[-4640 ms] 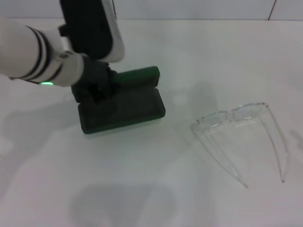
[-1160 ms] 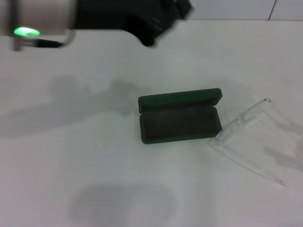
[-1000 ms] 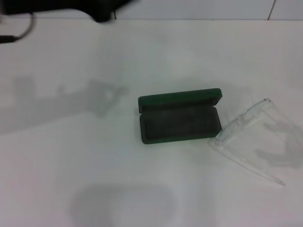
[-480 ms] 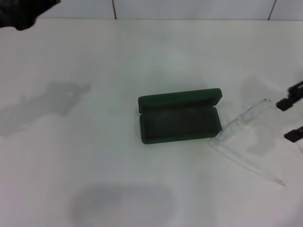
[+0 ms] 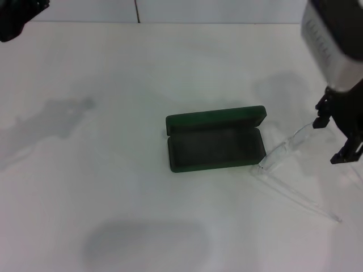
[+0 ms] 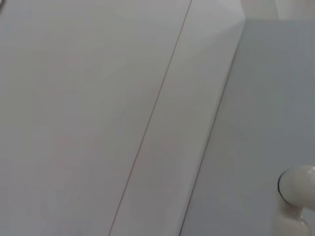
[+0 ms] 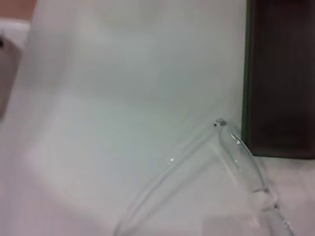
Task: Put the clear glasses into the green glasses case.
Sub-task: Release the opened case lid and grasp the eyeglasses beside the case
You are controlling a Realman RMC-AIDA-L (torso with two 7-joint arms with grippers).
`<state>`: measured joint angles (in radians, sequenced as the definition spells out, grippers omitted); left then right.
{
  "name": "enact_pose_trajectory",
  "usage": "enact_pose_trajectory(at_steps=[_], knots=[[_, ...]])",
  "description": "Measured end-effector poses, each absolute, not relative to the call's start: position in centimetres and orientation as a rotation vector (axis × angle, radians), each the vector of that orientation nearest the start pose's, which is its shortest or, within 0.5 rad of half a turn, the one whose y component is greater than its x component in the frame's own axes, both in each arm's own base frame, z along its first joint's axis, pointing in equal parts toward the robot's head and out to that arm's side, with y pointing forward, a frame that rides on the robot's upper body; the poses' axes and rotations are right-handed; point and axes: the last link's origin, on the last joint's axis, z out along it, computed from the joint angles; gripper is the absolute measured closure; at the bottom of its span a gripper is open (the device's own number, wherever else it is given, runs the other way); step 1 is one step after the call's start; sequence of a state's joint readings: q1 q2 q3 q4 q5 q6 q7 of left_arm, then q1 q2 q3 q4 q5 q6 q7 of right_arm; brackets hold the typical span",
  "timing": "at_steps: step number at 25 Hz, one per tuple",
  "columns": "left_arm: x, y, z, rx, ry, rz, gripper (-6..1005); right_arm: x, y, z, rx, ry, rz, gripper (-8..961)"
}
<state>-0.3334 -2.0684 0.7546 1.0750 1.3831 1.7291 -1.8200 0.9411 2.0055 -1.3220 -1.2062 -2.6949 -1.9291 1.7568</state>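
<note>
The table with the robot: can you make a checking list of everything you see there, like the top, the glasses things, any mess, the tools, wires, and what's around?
Surface: white table, bare, with soft shadows.
Job's things: green glasses case open, lid up at the far side, nothing inside. Clear glasses lie on the table by the case's right end, outside it, arms unfolded.
Clutter: nothing seen.
Grippers: right tool is open at the right edge, above the far side of the glasses, holding nothing. Left tool is dark, at the far left corner, away from the work.
Cables: nothing seen.
Surroundings: white wall panels with seams behind the table.
</note>
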Motion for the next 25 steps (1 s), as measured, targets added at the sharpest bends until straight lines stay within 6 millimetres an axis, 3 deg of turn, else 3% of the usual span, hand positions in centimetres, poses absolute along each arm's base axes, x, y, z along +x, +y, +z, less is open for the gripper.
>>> enact_pose_trajectory(at_steps=[9, 25], knots=[[-20.7, 30.6, 11.5, -2.430, -0.602, -1.381, 970, 12.0, 37.7, 0.1, -2.916, -0.490, -1.113, 211], [-21.1, 31.2, 10.4, -2.431, -0.626, -1.418, 969, 13.3, 38.0, -2.5, -2.948, -0.557, -1.117, 269]])
